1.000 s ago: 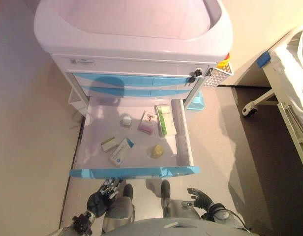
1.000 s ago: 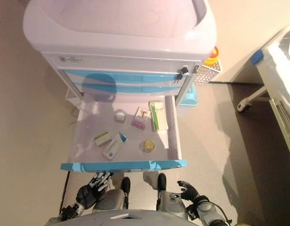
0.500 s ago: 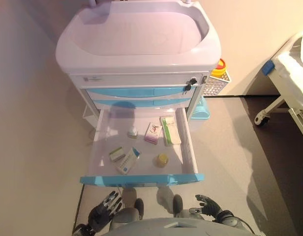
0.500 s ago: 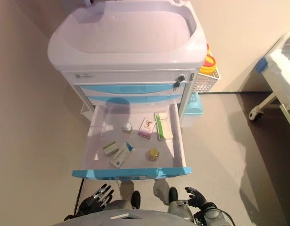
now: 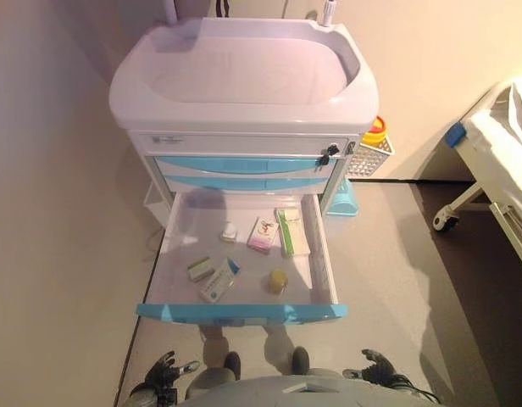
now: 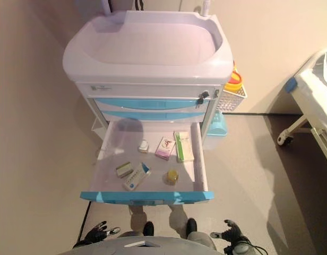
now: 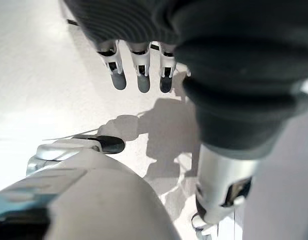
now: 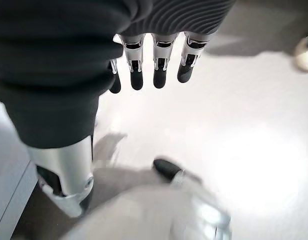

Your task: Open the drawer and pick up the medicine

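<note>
Hanging low with fingers straight — left robot hand (image 5: 163, 370), right robot hand (image 5: 375, 366) — before the open drawer (image 5: 241, 310).

the open drawer (image 5: 241, 310) juts out before the cart (image 5: 244, 80), medicine boxes (image 5: 275, 232) inside, a wire basket (image 5: 369, 154) on the cart's right.

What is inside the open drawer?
The drawer holds a small white bottle, three medicine boxes, a green-and-white pack and a yellow jar. Nothing covers them.

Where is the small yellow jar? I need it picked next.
In the open drawer, front right, sits the yellow jar, right of the blue-and-white box.
</note>
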{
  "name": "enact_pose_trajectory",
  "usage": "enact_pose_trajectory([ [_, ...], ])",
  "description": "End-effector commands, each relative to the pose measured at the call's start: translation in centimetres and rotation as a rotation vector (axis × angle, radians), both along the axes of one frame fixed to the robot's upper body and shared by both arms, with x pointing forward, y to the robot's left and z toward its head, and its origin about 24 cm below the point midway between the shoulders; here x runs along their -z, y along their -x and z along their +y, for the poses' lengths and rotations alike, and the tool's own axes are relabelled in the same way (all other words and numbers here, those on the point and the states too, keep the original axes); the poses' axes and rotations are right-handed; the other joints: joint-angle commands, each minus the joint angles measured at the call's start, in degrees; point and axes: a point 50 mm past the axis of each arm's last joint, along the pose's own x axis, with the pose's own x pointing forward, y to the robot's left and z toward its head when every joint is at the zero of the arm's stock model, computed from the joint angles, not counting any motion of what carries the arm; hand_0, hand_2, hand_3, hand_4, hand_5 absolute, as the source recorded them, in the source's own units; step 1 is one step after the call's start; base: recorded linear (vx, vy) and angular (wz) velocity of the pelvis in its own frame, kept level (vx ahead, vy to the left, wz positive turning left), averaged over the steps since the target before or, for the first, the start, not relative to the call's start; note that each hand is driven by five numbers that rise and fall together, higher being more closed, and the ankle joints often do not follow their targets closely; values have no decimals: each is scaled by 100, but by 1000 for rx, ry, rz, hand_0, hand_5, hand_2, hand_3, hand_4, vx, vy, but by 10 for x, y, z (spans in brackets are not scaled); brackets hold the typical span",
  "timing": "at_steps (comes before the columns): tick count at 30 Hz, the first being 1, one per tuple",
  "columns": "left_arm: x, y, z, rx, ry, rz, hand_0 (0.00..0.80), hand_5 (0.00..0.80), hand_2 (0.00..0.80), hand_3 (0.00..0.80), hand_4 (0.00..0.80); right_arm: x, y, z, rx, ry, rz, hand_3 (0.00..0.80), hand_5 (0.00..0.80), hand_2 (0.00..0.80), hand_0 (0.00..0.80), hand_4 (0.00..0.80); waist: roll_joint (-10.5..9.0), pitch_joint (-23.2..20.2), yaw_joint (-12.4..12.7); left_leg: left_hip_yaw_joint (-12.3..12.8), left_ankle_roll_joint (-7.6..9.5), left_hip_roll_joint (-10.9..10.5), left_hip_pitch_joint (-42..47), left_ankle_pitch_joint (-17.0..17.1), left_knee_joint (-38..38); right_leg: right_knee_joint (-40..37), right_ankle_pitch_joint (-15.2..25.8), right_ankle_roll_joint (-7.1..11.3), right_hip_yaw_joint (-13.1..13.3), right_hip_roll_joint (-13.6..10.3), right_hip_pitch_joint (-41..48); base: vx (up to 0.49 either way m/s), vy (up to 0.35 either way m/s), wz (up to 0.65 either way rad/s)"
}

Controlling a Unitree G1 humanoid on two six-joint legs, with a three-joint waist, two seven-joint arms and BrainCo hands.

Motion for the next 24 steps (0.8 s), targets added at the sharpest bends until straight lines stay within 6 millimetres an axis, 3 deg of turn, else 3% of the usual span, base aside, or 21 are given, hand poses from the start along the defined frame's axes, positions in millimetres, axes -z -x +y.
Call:
enact_pose_trajectory([
  [1,-2,-12,3,34,-22,15,0,0,0,0,0,-35,-46,-46,211,235,-287,0,0,0,0,0,-9,181,-69,28,38,-115,-44,-278,238,321,-187,58,-33,139,220,-19,-41,-3],
  [2,-2,-11,3,34,-19,17,0,0,0,0,0,-40,-52,-49,229,260,-342,0,0,0,0,0,-11,172,-75,39,41,-111,-29,-280,223,316,-183,58,-23,142,226,0,0,0],
  [5,0,-2,-1,21,6,17,0,0,0,0,0,-78,-94,-51,256,333,-666,0,0,0,0,0,6,118,-137,104,60,-93,25,-302,159,302,-167,66,18,134,218,-44,-9,-4],
  [6,1,2,-3,13,14,17,0,0,0,0,0,-95,-113,-45,237,335,-761,0,0,0,0,0,19,98,-161,129,68,-94,41,-311,136,294,-166,71,31,131,215,-49,8,-10],
  [10,4,13,-10,-11,38,26,0,0,0,0,0,-146,-150,-22,71,379,-1075,0,0,0,0,0,43,26,-207,167,82,-92,85,-331,64,259,-173,87,34,107,218,-39,11,-2],
  [13,7,22,-18,-18,55,40,0,0,0,0,0,-192,-171,-2,-76,400,-1304,0,0,0,0,0,72,-27,-196,172,85,-84,107,-331,-2,230,-190,95,10,83,217,-38,13,1],
  [14,7,23,-20,-18,58,44,0,0,0,0,0,-199,-174,4,-111,401,-1335,0,0,0,0,0,79,-40,-191,169,83,-81,108,-329,-13,224,-193,99,0,75,217,0,0,0],
  [16,8,27,-23,-16,64,50,0,0,0,0,0,-222,-180,28,-320,414,-1449,0,0,0,0,0,94,-90,-161,165,74,-74,102,-321,-47,207,-200,113,-34,47,204,0,0,0],
  [20,9,33,-22,-9,55,73,0,0,0,0,0,-242,-183,62,-742,367,-1471,0,0,0,0,0,68,-197,-73,138,40,-71,78,-309,-97,157,-211,133,-103,11,191,-4,-2,1],
  [24,8,36,-16,7,49,89,0,0,0,0,0,-230,-181,81,-1004,202,-1321,0,0,0,0,0,13,-291,7,114,1,-55,49,-290,-132,114,-216,131,-180,-15,189,-17,-12,7],
])
